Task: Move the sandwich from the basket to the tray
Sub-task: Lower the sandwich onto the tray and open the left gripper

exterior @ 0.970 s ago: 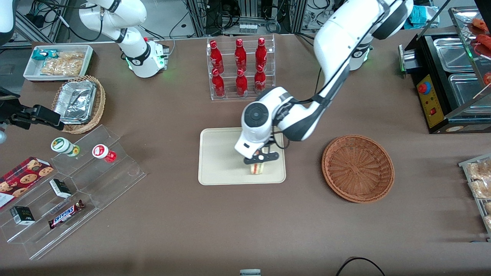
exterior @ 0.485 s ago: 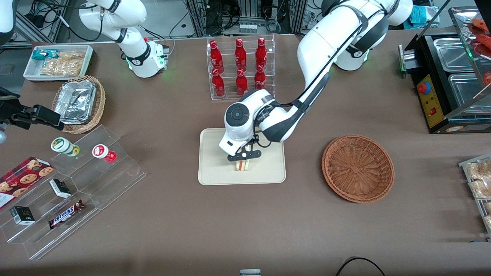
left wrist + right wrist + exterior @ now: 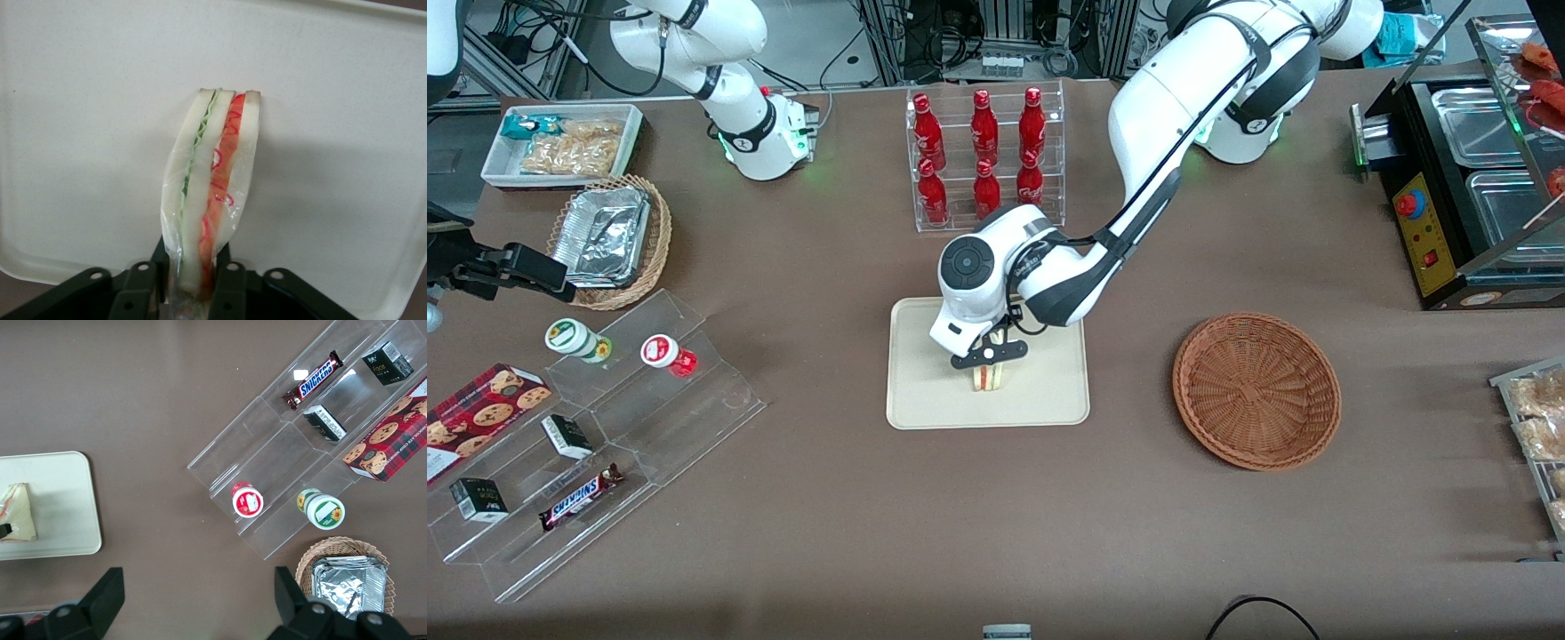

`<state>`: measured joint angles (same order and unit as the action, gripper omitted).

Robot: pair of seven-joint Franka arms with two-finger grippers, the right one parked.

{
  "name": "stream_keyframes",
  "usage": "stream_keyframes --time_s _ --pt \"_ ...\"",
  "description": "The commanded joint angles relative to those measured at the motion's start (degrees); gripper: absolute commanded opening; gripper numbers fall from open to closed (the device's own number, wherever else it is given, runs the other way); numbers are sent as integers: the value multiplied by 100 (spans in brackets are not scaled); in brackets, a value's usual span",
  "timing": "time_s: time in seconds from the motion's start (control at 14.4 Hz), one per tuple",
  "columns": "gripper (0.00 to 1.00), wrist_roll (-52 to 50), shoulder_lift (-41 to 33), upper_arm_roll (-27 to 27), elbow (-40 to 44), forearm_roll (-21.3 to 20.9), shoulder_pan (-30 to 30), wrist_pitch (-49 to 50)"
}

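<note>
Because the sandwich (image 3: 987,378) stands on edge over the tray (image 3: 925,404), pinched by its narrow end with its wrapped, layered cut face pointing up, the likeliest trouble is a topple: once let go it will probably tip flat, and if it is released while not quite touching down it could roll toward the rim, though it sits near the tray's middle, so a spill onto the desk (image 3: 996,516) seems unlikely. The clear film around it may also cling to a finger pad and drag the wedge up with the arm. In the wrist view the fingers (image 3: 143,287) are clenched on the sandwich (image 3: 207,200) from both sides, bread bulging slightly between them, so squeezing harder would squash it. The gripper (image 3: 987,356) hangs low above the tray, pointing straight down, with the wrist bent sharply under the forearm, which reaches in from the working arm's base past the bottle rack (image 3: 985,156). The basket (image 3: 1256,389) sits well apart, with nothing visible in it.
</note>
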<state>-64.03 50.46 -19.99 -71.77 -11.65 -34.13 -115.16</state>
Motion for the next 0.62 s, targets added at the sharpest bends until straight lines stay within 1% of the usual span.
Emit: stream_keyframes --time_s 0.0,0.14,0.28,0.42,0.49,0.55 --pt "100 -75 17 39 163 -136 -76 151" --pt "100 -75 -237 39 163 -346 -68 265" --pt "100 -40 -518 48 163 -557 2 615" --pt "100 -101 -835 39 137 -497 274 906" --pt "100 -145 -1019 31 76 -427 432 1212" --pt "100 -119 -1091 22 66 -261 616 1476"
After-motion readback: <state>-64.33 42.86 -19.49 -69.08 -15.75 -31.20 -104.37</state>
